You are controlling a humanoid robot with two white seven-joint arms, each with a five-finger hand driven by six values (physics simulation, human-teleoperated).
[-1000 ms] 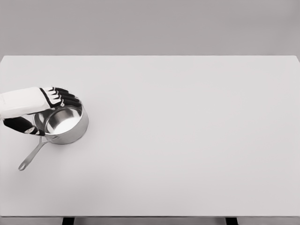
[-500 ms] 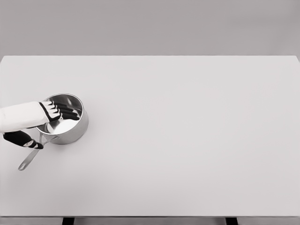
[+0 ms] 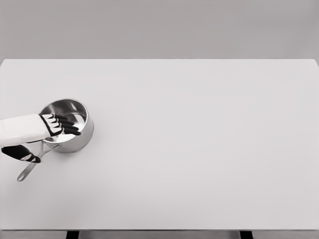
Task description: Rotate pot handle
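A shiny steel pot (image 3: pixel 76 140) stands on the white table (image 3: pixel 199 149) near its left edge. Its long handle (image 3: pixel 27 171) points toward the near left. My left hand (image 3: pixel 55 140) comes in from the left edge and hovers over the pot. Its dark fingers (image 3: pixel 67 125) stretch out across the pot's opening, and the thumb (image 3: pixel 22 154) hangs lower, just left of the handle's base. The hand is open and grips nothing. It hides the pot's left rim. The right arm is out of view.
The table's left edge lies close beside the pot and the handle's tip. The wide white tabletop runs right of the pot to the far right edge (image 3: pixel 316 149).
My left hand has slid from the pot's far rim toward me, now lying across the opening with the thumb beside the handle. The handle tip has shifted slightly left.
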